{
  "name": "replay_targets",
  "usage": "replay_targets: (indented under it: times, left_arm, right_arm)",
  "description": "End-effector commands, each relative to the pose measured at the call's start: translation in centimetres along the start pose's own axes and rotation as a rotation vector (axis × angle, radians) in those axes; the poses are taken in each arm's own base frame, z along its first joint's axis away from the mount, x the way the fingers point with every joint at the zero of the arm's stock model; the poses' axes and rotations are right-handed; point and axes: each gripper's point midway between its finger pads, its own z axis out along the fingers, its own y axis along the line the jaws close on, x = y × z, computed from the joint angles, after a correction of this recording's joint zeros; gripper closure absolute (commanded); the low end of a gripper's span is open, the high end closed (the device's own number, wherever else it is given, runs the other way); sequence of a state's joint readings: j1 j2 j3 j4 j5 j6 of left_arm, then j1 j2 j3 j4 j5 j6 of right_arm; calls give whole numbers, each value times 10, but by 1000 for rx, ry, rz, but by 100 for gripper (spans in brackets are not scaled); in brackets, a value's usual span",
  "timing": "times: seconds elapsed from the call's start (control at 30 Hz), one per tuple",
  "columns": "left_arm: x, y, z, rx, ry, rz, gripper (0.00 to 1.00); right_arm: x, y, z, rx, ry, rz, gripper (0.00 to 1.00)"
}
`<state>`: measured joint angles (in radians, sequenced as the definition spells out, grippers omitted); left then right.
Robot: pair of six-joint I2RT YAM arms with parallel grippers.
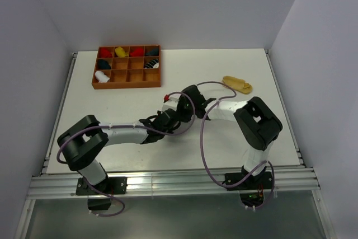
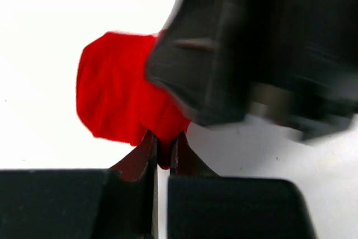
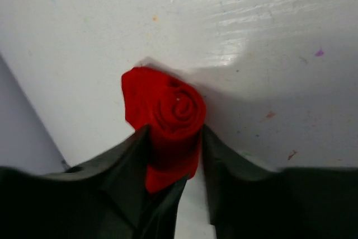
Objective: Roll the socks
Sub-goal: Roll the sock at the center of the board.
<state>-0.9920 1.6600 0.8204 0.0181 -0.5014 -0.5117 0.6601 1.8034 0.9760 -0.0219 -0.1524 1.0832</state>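
Left wrist view: the left gripper (image 2: 163, 145) pinches a fold of the red sock (image 2: 114, 96) on the table (image 1: 279, 71); the right gripper (image 3: 174, 138) straddles its coiled end, grip uncertain. The roll seems nearly done; next the loose edge needs tucking without unwinding.

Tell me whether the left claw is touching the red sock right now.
Touching. The left wrist view shows the left claw closed on a fold at the lower edge of the red sock, with red fabric pinched between its tips.
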Motion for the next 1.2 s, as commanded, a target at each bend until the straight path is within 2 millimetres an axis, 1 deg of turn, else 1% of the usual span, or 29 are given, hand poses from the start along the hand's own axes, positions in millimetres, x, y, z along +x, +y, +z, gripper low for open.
replay_targets:
  times: [0.0,0.03,0.07,0.1,0.13,0.17,0.3,0.33,0.37,0.47,0.5,0.53,0.63,0.83,0.87,0.9,0.97,1.07,1.17]
  left_arm:
    - [-10,-3,-13,150,21,-137,99]
    - [-15,4,-11,155,17,-181,100]
    - [-16,7,-12,168,20,-204,99]
    - [-12,5,-16,210,45,-224,99]
    - [-11,7,-16,224,54,-248,99]
    - [-15,13,-15,235,55,-293,99]
    - [-1,26,-9,261,120,-394,99]
    - [4,19,-11,319,156,-413,99]
    - [9,25,-7,316,183,-461,99]
    - [20,28,-4,365,228,-555,99]
    - [29,29,-2,363,253,-571,99]
    - [29,31,0,367,254,-594,99]
    - [37,32,3,372,290,-616,99]
    - [43,29,9,384,349,-624,99]
    - [47,28,10,383,364,-627,99]
    - [44,26,10,395,369,-627,99]
    - [51,26,12,386,397,-625,99]
    - [52,26,14,376,423,-618,99]
    - [49,27,17,361,437,-599,99]
  right_arm:
    - [-13,30,-23,-146,-59,-10,47]
    - [-16,33,-28,-169,-75,-12,44]
    - [-19,33,-30,-176,-87,-7,42]
    - [-23,33,-32,-181,-102,1,38]
    - [-27,38,-36,-206,-122,-2,36]
    - [-27,35,-37,-208,-128,-1,35]
    - [-26,39,-35,-229,-124,-11,34]
    - [-25,39,-32,-234,-118,-10,34]
    - [-24,40,-30,-239,-114,-10,34]
    - [-17,41,-23,-250,-94,2,34]
    - [-16,41,-21,-248,-88,3,34]
    - [-13,40,-17,-244,-81,3,34]
    - [-11,37,-9,-217,-75,3,34]
    - [-2,27,5,-175,-56,10,34]
    - [-4,25,6,-167,-62,11,34]
    - [-4,24,8,-164,-65,18,35]
    - [-4,20,11,-153,-72,23,36]
    - [-7,11,15,-122,-93,40,37]
    - [-12,3,18,-78,-121,54,37]
